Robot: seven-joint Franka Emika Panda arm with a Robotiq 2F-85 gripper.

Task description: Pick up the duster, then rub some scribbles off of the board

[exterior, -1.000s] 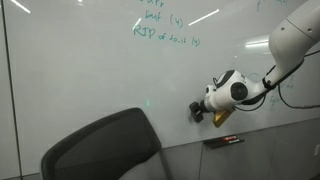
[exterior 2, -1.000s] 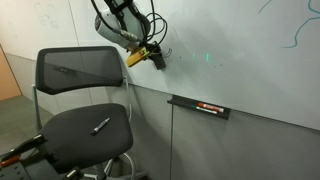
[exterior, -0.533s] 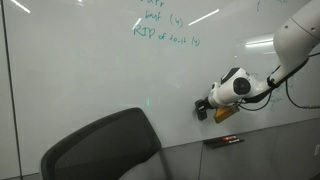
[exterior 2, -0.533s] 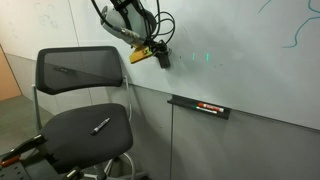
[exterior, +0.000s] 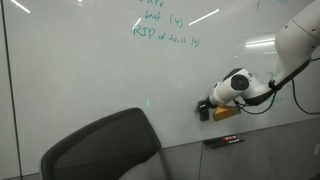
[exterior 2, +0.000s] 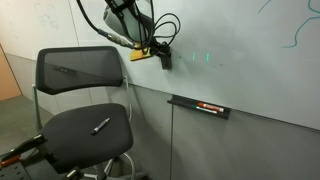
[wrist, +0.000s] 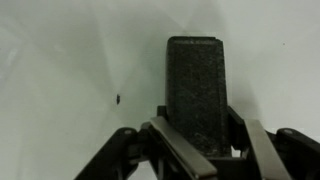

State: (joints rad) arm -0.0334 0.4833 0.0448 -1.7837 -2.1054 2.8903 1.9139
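the one holder in sight is the narrow dark tray (exterior 2: 180, 100) fixed under the board (exterior 2: 250, 70). a marker (exterior 2: 210, 108) with a red band lies in it. a second marker (exterior 2: 100, 125) lies loose on the seat of the mesh-backed chair (exterior 2: 75, 70) that stands in front of the board.

your gripper (exterior 2: 151, 52) has its fingers clamped on the duster (exterior 2: 161, 58). in the wrist view it is a dark grey block (wrist: 195, 85) standing upright between the two fingers (wrist: 172, 140), with white board behind it and a tiny dark speck (wrist: 118, 98) beside it. in both exterior views the duster's end appears to meet the board, above the tray and off to its chair side. the arm (exterior: 295, 40) reaches in from the edge of an exterior view, with a black cable looping off it.

the scribbles (exterior 2: 292, 42), a small teal curve, sit on the board well apart from the duster, on the far side of the tray. lines of teal handwriting (exterior: 165, 32) run higher up, and long light reflections (exterior: 205, 17) streak the glossy white surface. below the board the wall is plain grey, and a brown panel (exterior 2: 6, 70) shows at the edge of the room.
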